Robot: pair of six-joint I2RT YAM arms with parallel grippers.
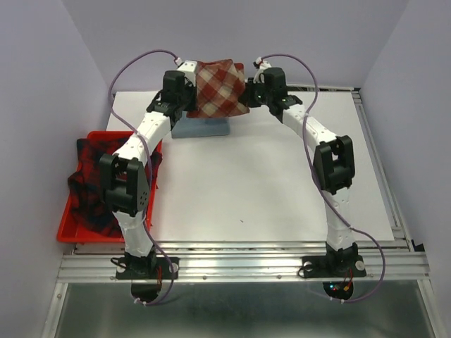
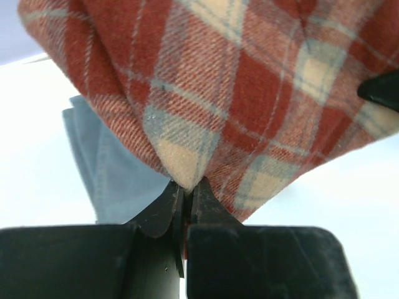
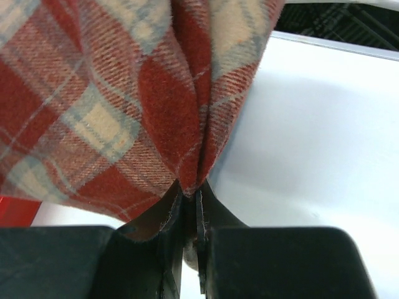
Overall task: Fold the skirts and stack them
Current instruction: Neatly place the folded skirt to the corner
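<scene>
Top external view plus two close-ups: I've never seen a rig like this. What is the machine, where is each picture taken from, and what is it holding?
The machine is two robot arms bolted at the near edge of a white table. The wide picture looks down from above and behind them. Each close-up comes from a camera on one wrist, so the black fingers at the bottom are that arm's own.

The left gripper and right gripper are each shut on the brick-red and cream check skirt, holding it up between them at the far side. Below it a folded light blue skirt lies on the table. A red and navy plaid skirt sits crumpled in the red tray on the left.
</scene>
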